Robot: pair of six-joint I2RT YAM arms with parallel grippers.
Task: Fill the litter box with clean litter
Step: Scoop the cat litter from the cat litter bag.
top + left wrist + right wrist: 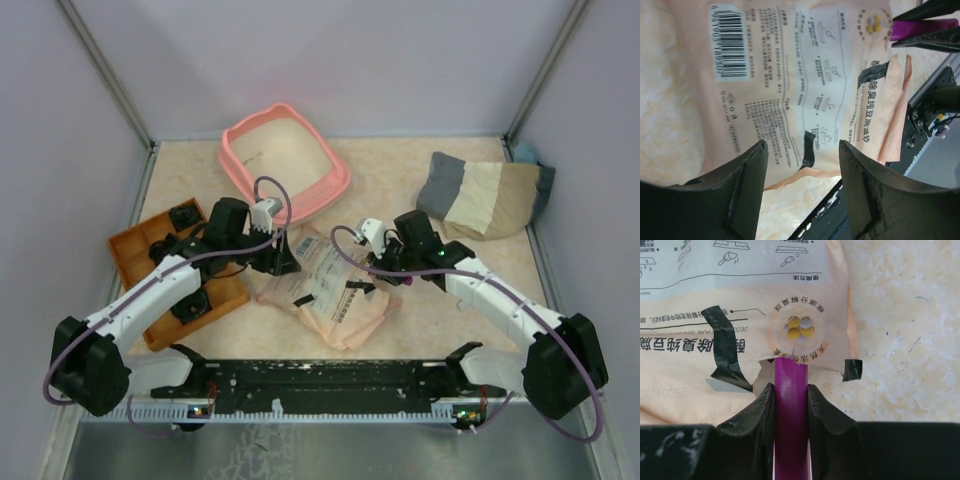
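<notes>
The salmon-pink litter box (pixel 240 150) stands at the back centre. No green litter granules show in any view. A beige printed paper bag (pixel 330 290) lies flat between my arms, with yellow and white pellets showing through its round window (pixel 799 327). My left gripper (pixel 802 147) is open and empty, hovering over the bag's far-left part; in the top view it (pixel 285 255) is at the bag's upper left. My right gripper (pixel 791 387) is shut on the magenta scoop's handle (pixel 790 415), whose front end is hidden inside the bag's torn mouth. The scoop also shows in the left wrist view (pixel 920 30).
An orange compartmented tray (pixel 135 250) sits at the left under my left arm. A folded grey, cream and tan cloth (pixel 485 195) lies at the back right. A black rail (pixel 320 380) runs along the near edge. Walls close three sides.
</notes>
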